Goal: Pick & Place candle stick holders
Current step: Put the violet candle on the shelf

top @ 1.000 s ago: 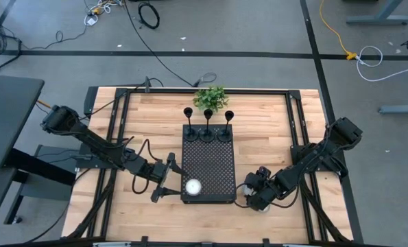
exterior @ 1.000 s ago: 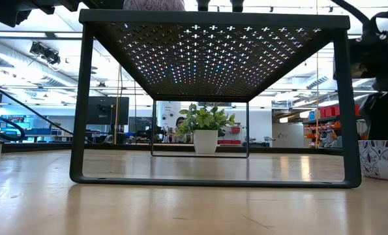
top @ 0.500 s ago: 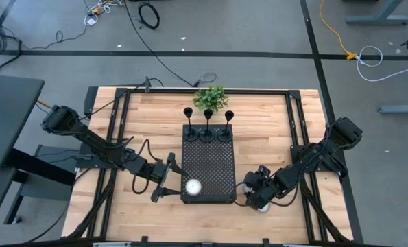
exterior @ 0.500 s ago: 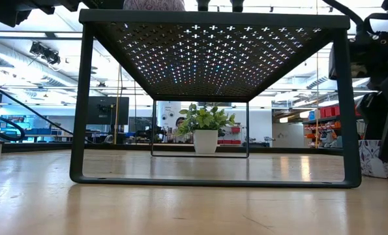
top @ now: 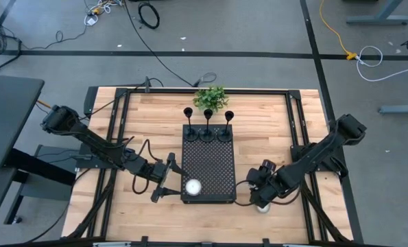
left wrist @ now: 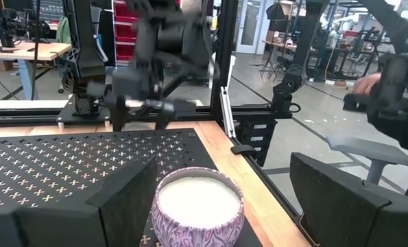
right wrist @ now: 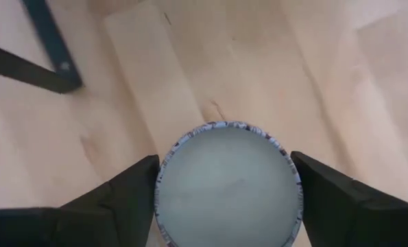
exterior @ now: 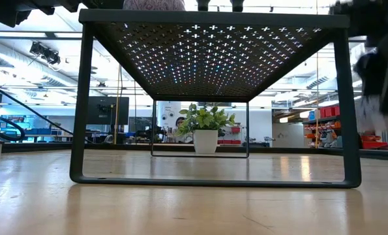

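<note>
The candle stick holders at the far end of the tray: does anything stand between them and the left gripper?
No. The white candle sits on the tray right before the left gripper, near end; it's bare tray from the gripper up to the candle stick holders.

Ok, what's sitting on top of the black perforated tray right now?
Three candle stick holders along its far edge and one white candle near its front. The tray's underside looks bare in the low view.

bright even overhead light; backlit tray point(exterior: 213, 59) perforations glow; right arm point(exterior: 383, 65) motion-blurred in low view.
</note>
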`<state>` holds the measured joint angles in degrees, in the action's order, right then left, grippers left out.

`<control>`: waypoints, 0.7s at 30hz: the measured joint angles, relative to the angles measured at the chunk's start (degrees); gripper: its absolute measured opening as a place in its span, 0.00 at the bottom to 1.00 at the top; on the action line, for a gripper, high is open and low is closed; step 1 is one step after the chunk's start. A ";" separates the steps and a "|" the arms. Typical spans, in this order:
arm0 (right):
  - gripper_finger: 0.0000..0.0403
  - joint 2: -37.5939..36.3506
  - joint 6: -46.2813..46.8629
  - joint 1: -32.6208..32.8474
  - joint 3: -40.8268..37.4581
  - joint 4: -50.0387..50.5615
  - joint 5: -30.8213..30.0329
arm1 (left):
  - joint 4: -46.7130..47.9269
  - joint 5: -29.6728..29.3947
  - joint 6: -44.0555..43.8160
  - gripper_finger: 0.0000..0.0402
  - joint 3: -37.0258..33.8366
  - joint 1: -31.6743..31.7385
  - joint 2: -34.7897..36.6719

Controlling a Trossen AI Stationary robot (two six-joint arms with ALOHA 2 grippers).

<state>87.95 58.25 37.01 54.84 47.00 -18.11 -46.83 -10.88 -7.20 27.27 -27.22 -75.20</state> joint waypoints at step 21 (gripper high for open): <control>0.69 -2.96 -17.11 -4.10 24.30 5.42 -0.87 | 0.00 -0.70 0.08 0.82 0.00 -0.02 0.00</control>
<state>84.99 41.15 32.92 79.13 52.42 -18.98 -46.84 -11.58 -7.11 27.27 -27.24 -75.20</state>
